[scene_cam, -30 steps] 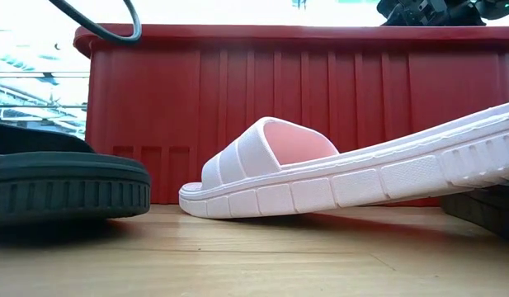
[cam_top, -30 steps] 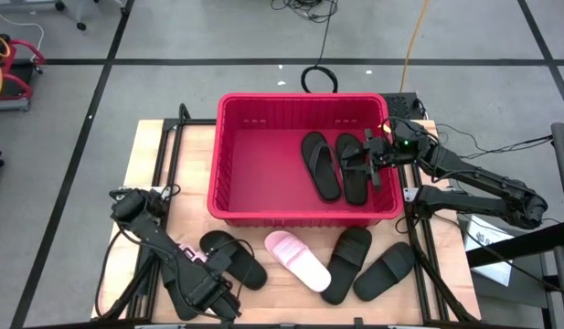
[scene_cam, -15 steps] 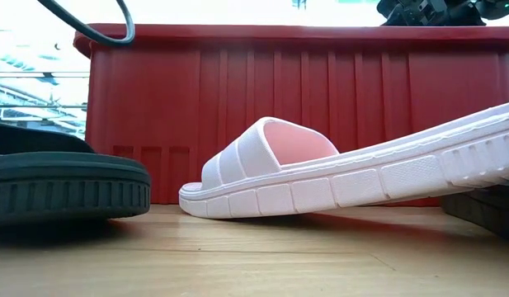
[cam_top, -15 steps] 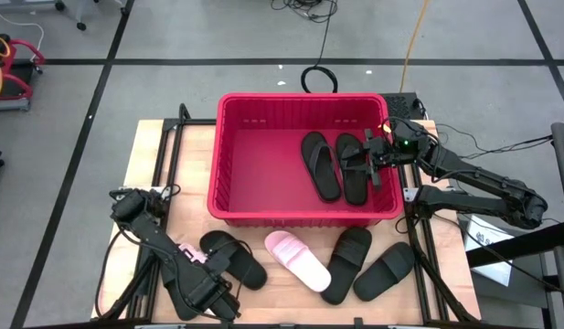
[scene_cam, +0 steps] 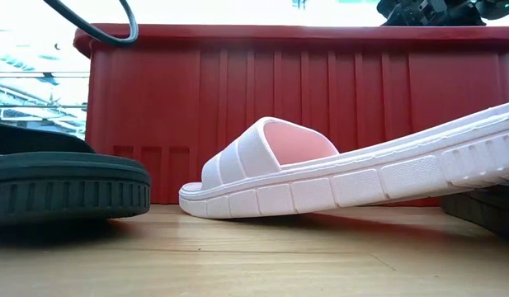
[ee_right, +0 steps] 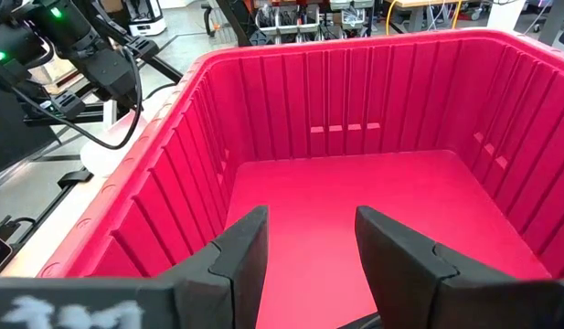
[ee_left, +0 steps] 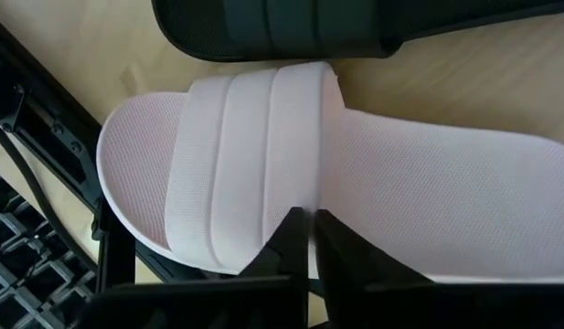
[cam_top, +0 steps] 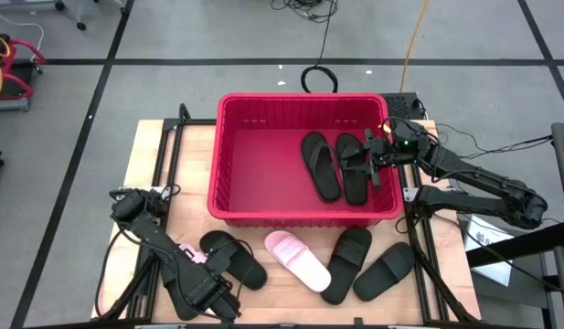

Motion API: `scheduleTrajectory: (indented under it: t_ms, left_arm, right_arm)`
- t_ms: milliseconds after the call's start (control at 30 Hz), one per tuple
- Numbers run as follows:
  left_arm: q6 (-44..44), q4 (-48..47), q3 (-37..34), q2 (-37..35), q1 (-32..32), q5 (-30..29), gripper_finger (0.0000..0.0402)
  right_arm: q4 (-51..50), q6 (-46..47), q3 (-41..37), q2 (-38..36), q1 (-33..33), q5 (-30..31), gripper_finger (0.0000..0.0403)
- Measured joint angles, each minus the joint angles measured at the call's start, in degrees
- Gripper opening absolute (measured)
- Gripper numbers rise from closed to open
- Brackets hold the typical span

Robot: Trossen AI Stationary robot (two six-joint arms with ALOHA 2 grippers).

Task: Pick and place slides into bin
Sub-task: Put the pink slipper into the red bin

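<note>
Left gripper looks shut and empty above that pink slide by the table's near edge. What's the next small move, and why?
Probably opening the fingers. In the left wrist view the left gripper has its fingers pinched together on nothing, above the pink slide, which lies flat beside a black slide. Opening them first should make room for the slide before swinging toward the bin, where the right gripper hangs open.

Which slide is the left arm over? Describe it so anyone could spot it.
Start at the red bin, then go to the table's near left corner. There the left end effector is pinched shut, empty, above a pale pink slide mostly hidden beneath the arm, beside a black one.
</note>
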Motion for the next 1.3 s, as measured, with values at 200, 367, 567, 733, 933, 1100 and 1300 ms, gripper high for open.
scheduleTrajectory:
  t_ms: [200, 367, 567, 733, 933, 1100, 1300]
  left_arm:
    - [0.0, 0.5, 0.0, 0.0, 0.4, -0.1, 0.0047]
    - [0.1, 0.6, 0.0, 0.0, 1.7, 2.1, 0.0082]
    - [-2.4, 0.9, 0.0, -1.8, 4.4, 6.8, 0.0116]
    - [-10.3, 0.6, 0.2, -10.2, 5.3, 0.3, 0.0119]
    - [-13.7, -0.2, -0.2, -18.2, 5.0, -3.5, 0.012]
    - [-13.8, 0.3, -7.6, -24.0, 4.3, -5.9, 0.012]
    - [-12.7, 15.1, -22.8, -34.6, 4.0, -5.7, 0.012]
  right_arm:
    - [0.0, 0.0, 0.0, 0.0, 0.0, 0.0, 0.0155]
    - [0.0, 0.0, 0.0, 0.0, 0.0, 0.0, 0.0155]
    - [0.0, -0.1, 0.0, 0.0, 0.0, 0.0, 0.0155]
    - [0.0, 0.0, 0.0, 0.0, 0.0, -0.1, 0.0155]
    - [0.0, 0.1, 0.0, 0.0, 0.0, -0.1, 0.0155]
    - [0.0, 1.6, 0.0, 0.0, 0.0, 0.0, 0.0155]
    - [0.0, 1.6, 0.0, 0.0, 0.0, 0.0, 0.0155]
